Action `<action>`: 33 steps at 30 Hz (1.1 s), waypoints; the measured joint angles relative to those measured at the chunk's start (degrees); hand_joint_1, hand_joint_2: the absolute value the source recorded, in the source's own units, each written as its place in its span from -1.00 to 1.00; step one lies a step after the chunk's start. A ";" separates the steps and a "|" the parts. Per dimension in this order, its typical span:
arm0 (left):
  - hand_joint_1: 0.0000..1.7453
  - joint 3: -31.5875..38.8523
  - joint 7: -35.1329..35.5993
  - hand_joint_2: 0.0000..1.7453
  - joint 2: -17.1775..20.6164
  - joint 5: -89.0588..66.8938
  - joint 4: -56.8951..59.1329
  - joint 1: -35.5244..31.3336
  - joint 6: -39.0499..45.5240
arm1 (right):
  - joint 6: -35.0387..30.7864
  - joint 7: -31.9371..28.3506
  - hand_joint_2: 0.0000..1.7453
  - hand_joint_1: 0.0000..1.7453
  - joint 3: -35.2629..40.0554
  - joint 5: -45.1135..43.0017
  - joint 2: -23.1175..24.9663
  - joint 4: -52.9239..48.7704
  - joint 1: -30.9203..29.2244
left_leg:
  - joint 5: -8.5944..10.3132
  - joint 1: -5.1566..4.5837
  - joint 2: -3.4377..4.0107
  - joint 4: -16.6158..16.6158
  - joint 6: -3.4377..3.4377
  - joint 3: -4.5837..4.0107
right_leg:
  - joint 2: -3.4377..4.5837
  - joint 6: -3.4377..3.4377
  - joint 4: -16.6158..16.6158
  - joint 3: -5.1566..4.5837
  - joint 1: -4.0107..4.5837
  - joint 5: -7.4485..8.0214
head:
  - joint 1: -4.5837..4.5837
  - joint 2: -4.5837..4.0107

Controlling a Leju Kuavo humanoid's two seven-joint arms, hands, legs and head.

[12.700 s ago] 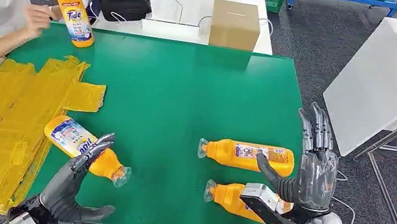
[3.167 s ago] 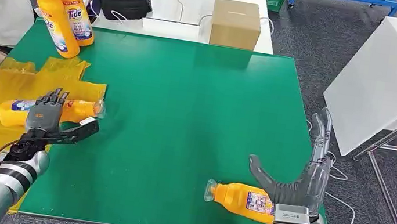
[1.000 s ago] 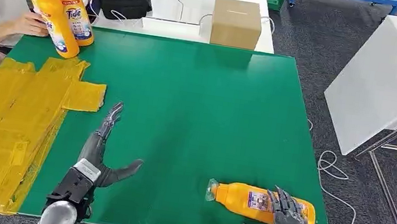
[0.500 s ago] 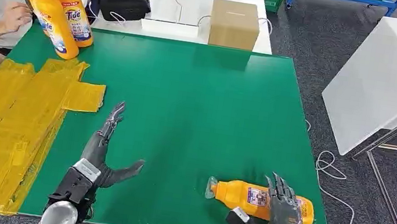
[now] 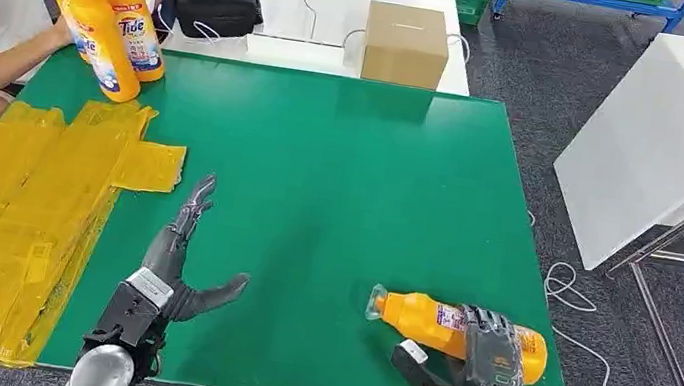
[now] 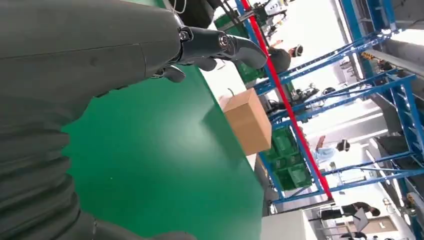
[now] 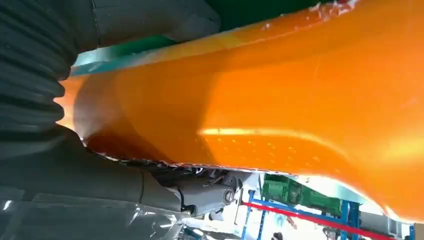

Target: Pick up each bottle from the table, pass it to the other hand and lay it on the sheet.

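Bottle [image 5: 431, 323] lies on its side near the desk's [image 5: 341, 173] front right corner, right hand [image 5: 488, 347] wrapped over it.
Fingers curl across the bottle's middle, thumb on the near side, clamped on it. Its long axis runs along the front edge, cap toward the left. Left hand [image 5: 176, 253] rests at the front, beside the sheet [image 5: 3, 206], fingers stretched forward, thumb spread, holding nothing.

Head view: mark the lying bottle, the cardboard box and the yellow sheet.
lying bottle [image 5: 421, 320], head view, orange body near the neck
cardboard box [image 5: 405, 43], head view, top face
yellow sheet [image 5: 1, 216], head view, bare middle
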 measured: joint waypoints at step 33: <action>-1.00 -5.55 7.08 1.00 0.02 22.03 1.33 -4.95 -21.57 | -17.12 -38.88 1.00 1.00 -18.64 -36.98 23.81 -6.05 -8.15 | 0.16 0.14 -0.02 0.00 -0.24 -0.51 | -0.03 -0.02 0.13 -0.44 0.21 0.41 | 0.02 0.00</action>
